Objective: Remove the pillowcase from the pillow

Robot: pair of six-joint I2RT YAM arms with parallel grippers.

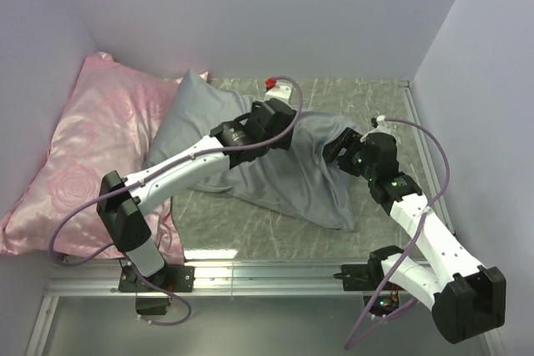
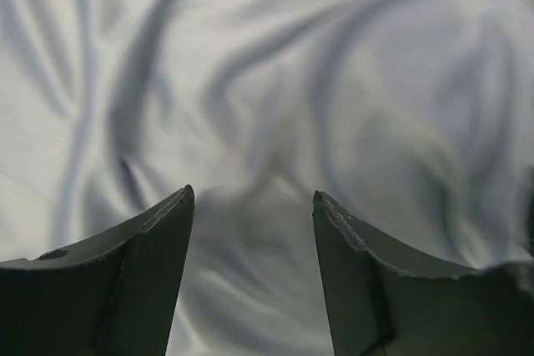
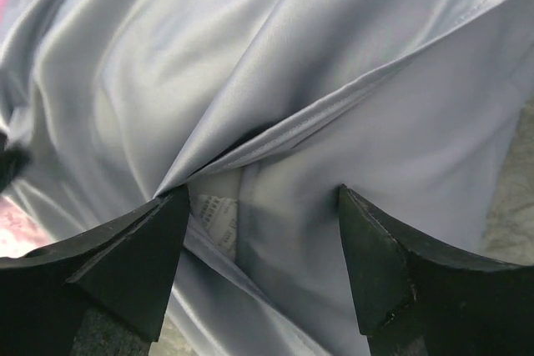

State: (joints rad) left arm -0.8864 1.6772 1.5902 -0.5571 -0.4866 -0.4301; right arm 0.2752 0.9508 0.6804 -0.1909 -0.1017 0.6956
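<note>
Surroundings: pale lilac walls (image 1: pixel 292 14) close in a table (image 1: pixel 250 231) with a marbled grey-green top; a metal rail (image 1: pixel 267 273) runs along its near edge.
Pillowcase (image 1: pixel 292 181): shiny grey-blue satin, wrinkled, lying mid-table. Its long axis runs diagonally, from a raised corner at the far left down to the near right. The open mouth faces the right side.
Pink pillow (image 1: pixel 83 156): rose-patterned, propped against the left wall, with the pillowcase's left end overlapping it.
Arms: 2. The left arm (image 1: pixel 179 164) reaches across the pillowcase's middle; the right arm (image 1: pixel 425 223) bends in toward its right end.
Left gripper (image 2: pixel 253 198): its 2 fingers stand apart just over rumpled fabric, with nothing between them.
Right gripper (image 3: pixel 263 193): fingers spread wide at the mouth and clamping nothing. A hemmed fold touches one fingertip.
Pillow (image 3: pixel 213 193): the pink one, outside the pillowcase. Inside the pillowcase, only a white sliver shows in the gap under the hem, with a printed label on it.
Red item (image 1: pixel 269 82): small, at the cable end on the left gripper.
</note>
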